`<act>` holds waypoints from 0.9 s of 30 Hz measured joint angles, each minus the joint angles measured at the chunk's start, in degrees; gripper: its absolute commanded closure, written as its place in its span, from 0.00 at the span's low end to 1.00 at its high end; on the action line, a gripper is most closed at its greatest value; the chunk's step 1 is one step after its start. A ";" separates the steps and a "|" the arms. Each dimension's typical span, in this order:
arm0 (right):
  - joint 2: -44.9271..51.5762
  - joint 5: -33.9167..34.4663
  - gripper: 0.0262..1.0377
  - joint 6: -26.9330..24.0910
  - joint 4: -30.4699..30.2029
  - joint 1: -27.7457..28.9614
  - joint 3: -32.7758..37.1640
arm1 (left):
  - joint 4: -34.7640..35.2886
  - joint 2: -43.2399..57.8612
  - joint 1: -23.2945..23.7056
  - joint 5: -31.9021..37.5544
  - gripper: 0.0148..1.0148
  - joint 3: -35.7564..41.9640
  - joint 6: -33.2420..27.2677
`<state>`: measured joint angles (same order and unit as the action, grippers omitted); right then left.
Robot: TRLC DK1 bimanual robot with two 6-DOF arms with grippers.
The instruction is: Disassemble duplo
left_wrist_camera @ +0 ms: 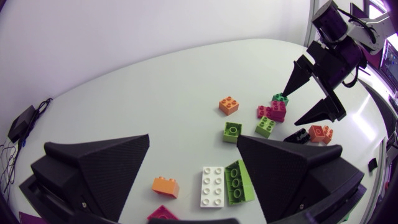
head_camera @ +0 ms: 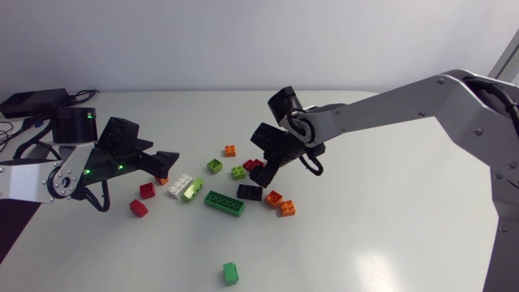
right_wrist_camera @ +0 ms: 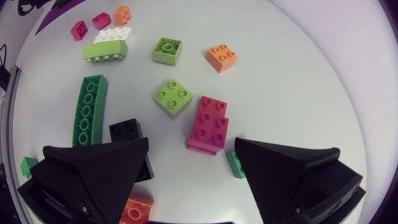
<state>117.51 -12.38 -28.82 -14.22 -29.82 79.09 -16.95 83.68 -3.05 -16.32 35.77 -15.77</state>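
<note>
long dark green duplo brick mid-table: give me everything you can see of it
The long green brick is dark green and looks like glossy plastic. It is the longest piece on the table, with a line of round hollow tubes along its open underside. It lies flat, studs down, and nothing is stacked on it. It sits near the table's middle, slanted in the head view, between the long lime brick and the black brick. The black brick lies close to one end; I can't tell whether they touch.
</note>
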 measured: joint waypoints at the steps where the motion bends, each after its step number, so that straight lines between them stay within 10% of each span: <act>1: 0.11 0.28 0.04 -0.24 0.39 -0.24 0.00 | 0.00 0.00 0.09 0.00 0.03 0.00 0.02; 12: 3.50 0.63 0.20 -0.63 1.53 -0.31 3.15 | 0.00 0.00 0.37 0.00 0.03 0.00 0.02; 22: 5.22 0.63 0.71 -0.83 1.53 -0.07 3.87 | 0.00 0.00 0.37 0.00 0.03 0.00 0.02; 27: 5.29 0.85 0.72 -0.83 1.53 0.20 3.96 | 0.00 0.00 0.37 0.00 0.03 0.00 0.02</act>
<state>122.80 -11.53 -29.65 -12.69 -29.63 83.05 -16.95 83.68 -2.68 -16.32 35.77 -15.75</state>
